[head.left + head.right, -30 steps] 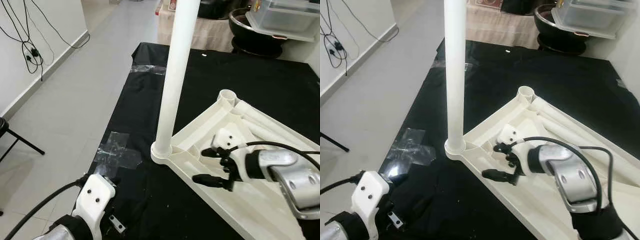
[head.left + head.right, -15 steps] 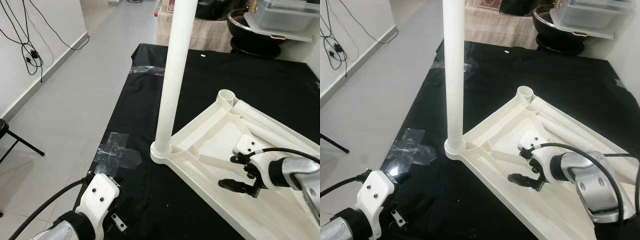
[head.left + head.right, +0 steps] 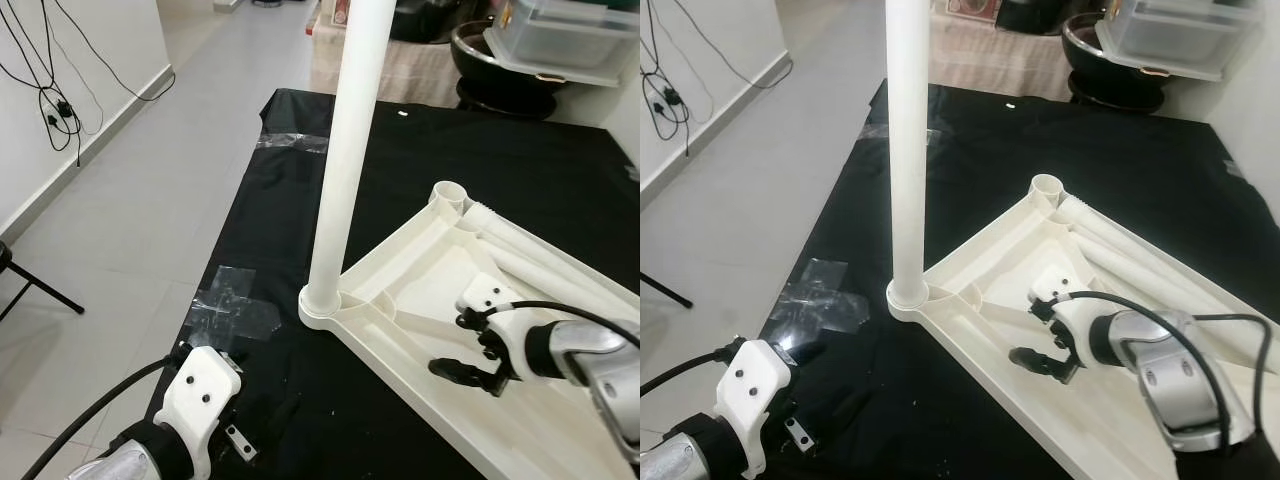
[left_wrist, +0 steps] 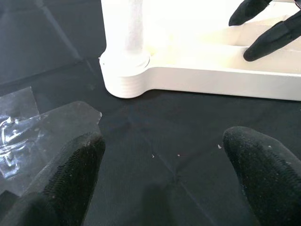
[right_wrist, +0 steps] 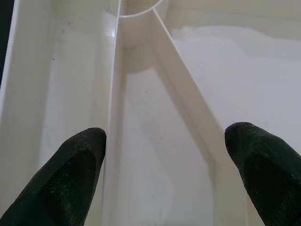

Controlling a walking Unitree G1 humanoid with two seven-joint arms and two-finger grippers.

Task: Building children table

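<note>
A white table top (image 3: pixel 430 290) lies upside down on a black cloth (image 3: pixel 560 170). One white leg (image 3: pixel 345 150) stands upright in its near-left corner socket (image 3: pixel 322 303). The far corner socket (image 3: pixel 452 192) is empty, and loose white legs (image 3: pixel 540 255) lie along the top's right side. My right gripper (image 3: pixel 450 345) hovers open over the ribbed underside (image 5: pixel 155 117), to the right of the upright leg, holding nothing. My left gripper (image 4: pixel 164 188) is open low over the cloth, just in front of the socket (image 4: pixel 124 75) with the leg in it.
Clear tape patches (image 3: pixel 235 305) hold the cloth's left edge, with grey floor beyond. A black bowl (image 3: pixel 500 60) and a clear plastic box (image 3: pixel 575 35) stand at the back right. Cables (image 3: pixel 50 70) hang on the left wall. A black stool leg (image 3: pixel 40 285) is at the far left.
My right gripper has drawn back from near the upright leg toward the right side of the table top, still open. The left arm has barely moved.
</note>
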